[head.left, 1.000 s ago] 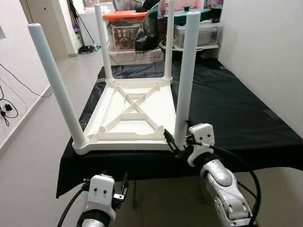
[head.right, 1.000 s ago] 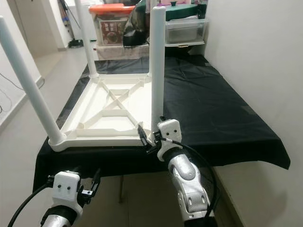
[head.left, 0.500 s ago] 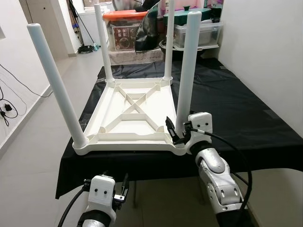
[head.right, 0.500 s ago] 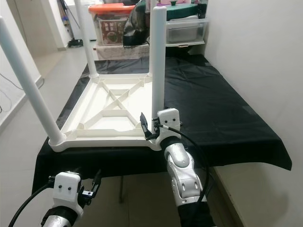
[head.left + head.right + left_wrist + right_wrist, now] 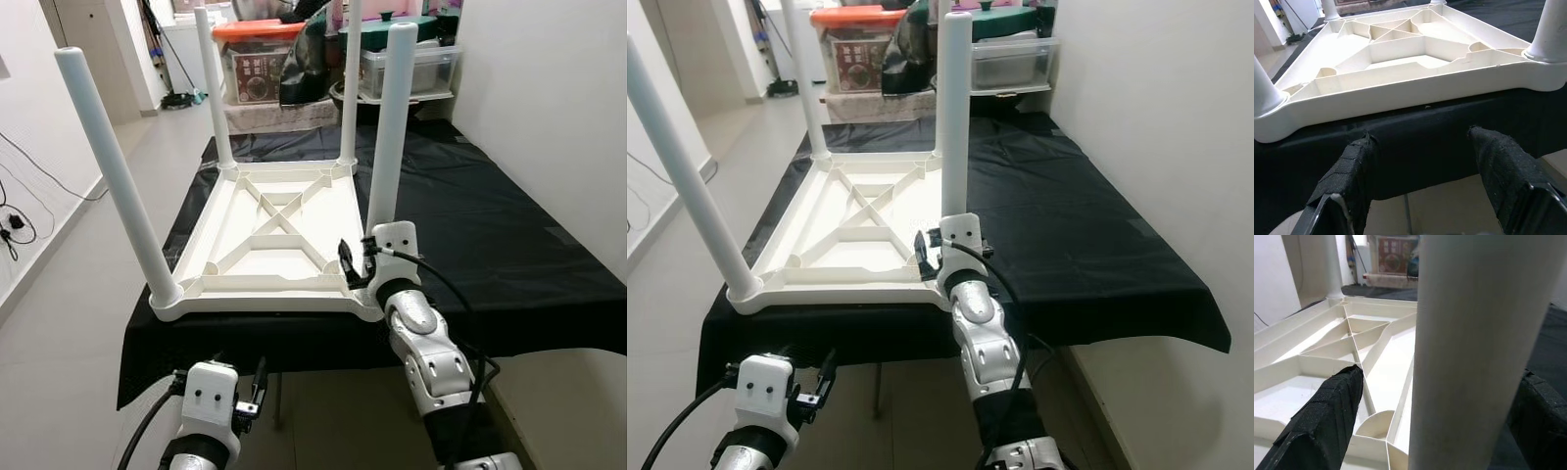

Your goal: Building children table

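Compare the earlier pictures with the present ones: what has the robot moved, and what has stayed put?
The right gripper has risen and moved forward, its open black fingers now straddling the near right white plastic leg just above its base. The upturned white plastic children's table, black table cloth and low left gripper stayed put.

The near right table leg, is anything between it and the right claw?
Nothing visible: the right claw is at the base of the near right leg, its fingers open on either side of it.
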Controlling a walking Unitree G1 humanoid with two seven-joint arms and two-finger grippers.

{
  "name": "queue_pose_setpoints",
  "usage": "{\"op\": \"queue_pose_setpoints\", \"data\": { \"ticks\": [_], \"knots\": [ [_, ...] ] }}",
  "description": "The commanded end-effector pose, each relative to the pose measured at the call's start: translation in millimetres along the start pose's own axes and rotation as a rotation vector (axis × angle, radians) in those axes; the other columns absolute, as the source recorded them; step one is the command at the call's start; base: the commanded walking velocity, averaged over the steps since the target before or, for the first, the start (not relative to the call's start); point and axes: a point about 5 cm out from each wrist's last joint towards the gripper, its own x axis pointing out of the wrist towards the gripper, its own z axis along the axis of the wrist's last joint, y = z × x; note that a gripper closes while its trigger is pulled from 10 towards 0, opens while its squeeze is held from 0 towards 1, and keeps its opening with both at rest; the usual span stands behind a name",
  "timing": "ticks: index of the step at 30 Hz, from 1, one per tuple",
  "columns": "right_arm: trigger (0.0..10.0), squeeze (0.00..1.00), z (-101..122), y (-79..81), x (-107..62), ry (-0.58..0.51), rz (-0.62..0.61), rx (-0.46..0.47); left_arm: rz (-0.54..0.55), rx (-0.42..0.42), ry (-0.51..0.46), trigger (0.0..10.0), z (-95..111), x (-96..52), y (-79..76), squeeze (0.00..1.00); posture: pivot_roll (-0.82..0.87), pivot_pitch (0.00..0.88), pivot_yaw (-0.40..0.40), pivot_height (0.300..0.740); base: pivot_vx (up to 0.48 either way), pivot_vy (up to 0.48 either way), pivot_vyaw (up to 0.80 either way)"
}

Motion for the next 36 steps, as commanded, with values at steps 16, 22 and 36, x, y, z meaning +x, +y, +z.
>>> {"op": "queue_pose_setpoints", "data": {
  "ticks": [16, 22, 36],
  "knots": [
    [0.0, 0.0, 12.4, 0.6, 31.3, 0.061, -0.141, -0.004, 0.005, -0.014, 0.017, 10.0, 4.2, -11.7, -5.8, 0.0, 0.04, 0.053, 0.002, 0.74, 0.0, 0.0, 0.0],
    [0.0, 0.0, 29.7, 7.9, 47.4, -0.016, -0.084, 0.137, 0.002, -0.026, 0.023, 10.0, 6.0, -17.4, -8.2, 0.0, 0.05, 0.074, 0.001, 0.74, 0.0, 0.0, 0.0],
    [0.0, 0.0, 40.4, 6.1, 76.1, 0.15, 0.046, 0.767, -0.016, -0.058, 0.047, 10.0, 14.4, -34.4, -15.0, 0.0, 0.09, 0.164, -0.001, 0.74, 0.0, 0.0, 0.0]
  ]
}}
